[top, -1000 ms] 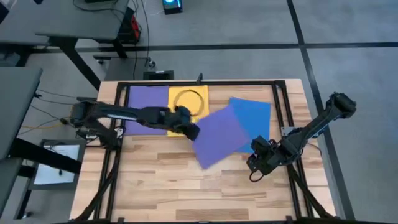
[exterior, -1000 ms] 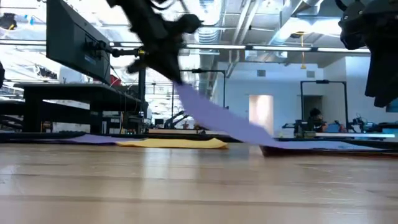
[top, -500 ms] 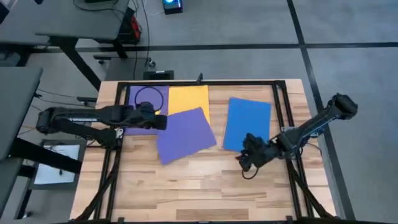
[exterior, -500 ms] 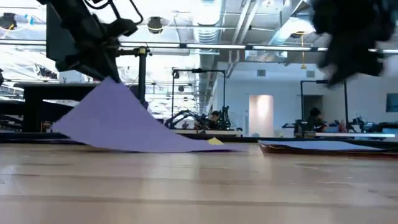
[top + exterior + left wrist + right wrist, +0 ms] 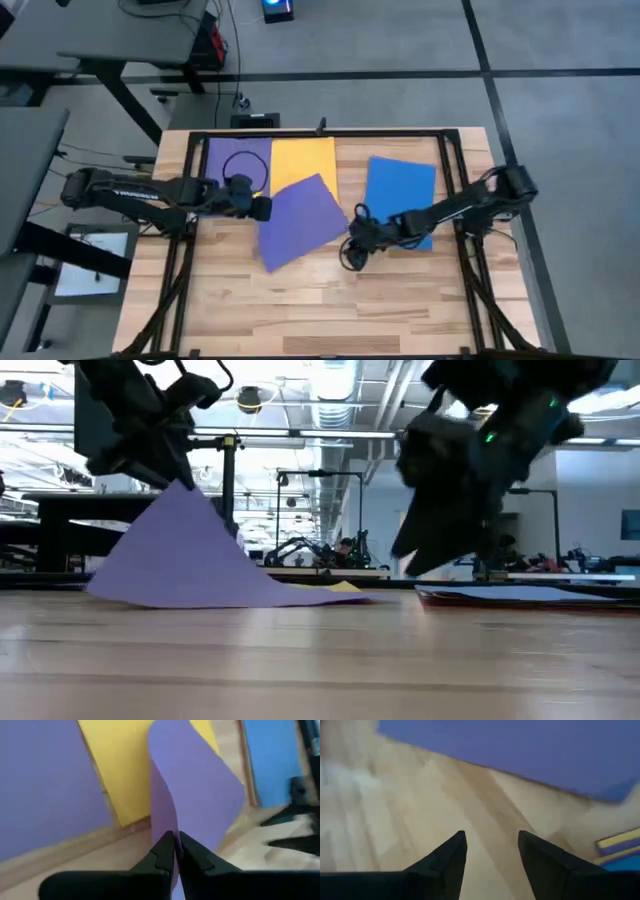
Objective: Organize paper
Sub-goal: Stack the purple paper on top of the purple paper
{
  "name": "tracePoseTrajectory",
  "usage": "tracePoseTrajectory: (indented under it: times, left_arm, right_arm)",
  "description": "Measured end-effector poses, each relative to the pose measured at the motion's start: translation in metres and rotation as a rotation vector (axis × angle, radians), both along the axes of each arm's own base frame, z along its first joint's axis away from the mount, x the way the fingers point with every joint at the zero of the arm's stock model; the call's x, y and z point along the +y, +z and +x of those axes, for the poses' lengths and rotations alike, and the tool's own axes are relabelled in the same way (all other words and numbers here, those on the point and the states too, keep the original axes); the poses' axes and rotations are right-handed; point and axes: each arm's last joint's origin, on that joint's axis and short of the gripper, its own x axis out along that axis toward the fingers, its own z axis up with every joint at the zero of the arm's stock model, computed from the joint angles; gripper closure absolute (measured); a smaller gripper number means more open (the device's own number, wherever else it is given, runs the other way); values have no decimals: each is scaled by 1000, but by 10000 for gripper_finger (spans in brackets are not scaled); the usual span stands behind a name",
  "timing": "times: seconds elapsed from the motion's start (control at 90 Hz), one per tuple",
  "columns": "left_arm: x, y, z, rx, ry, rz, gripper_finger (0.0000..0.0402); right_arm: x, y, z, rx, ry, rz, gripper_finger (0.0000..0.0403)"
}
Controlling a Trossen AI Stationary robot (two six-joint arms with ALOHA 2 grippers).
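A loose purple sheet of paper (image 5: 300, 218) lies askew mid-table, its far corner overlapping a yellow sheet (image 5: 303, 160). My left gripper (image 5: 258, 207) is shut on its left corner, which is raised in a peak (image 5: 180, 495). A second purple sheet (image 5: 222, 158) lies flat at the far left, and a blue sheet (image 5: 402, 185) lies flat at the right. My right gripper (image 5: 352, 250) hovers open over bare wood just off the loose sheet's right edge, with nothing between its fingers (image 5: 447, 857). My left gripper pinches the loose purple sheet's left corner (image 5: 167, 827) between its two fingers, coming from the table's left and slanting down. One layer shows in the pinch. That corner is lifted off the table; the rest slopes down slack and rests on the wood and the yellow sheet (image 5: 130, 770).
A black metal frame (image 5: 452, 190) borders the work area on the left, far and right sides. A black cable loop (image 5: 243, 168) hangs from the left arm over the flat purple sheet. Bare wood (image 5: 320, 300) stretches along the near half of the table.
My left gripper has gone toward the table's left edge with the purple sheet, dragging it off the blue sheet to beside the yellow one, its held corner staying raised. My right gripper has moved toward the table's left, past the blue sheet to the purple sheet's right edge.
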Motion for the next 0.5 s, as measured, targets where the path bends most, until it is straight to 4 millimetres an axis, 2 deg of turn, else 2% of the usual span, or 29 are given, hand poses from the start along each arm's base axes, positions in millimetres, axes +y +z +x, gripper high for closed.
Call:
tracePoseTrajectory:
  times: [0.2,0.333,0.422,0.5]
  left_arm:
    - [-21,-1,-2,-8,-47,-57,401]
    - [-34,0,-4,-25,-82,-86,401]
    - [-40,0,-5,-28,-96,-84,401]
    - [-43,-1,-7,-27,-75,-55,401]
  right_arm:
    - [-11,-14,19,51,36,-70,246]
    - [-31,-12,36,49,101,-160,254]
    - [-60,10,64,-35,157,-300,261]
    - [-81,51,83,-125,165,-372,266]
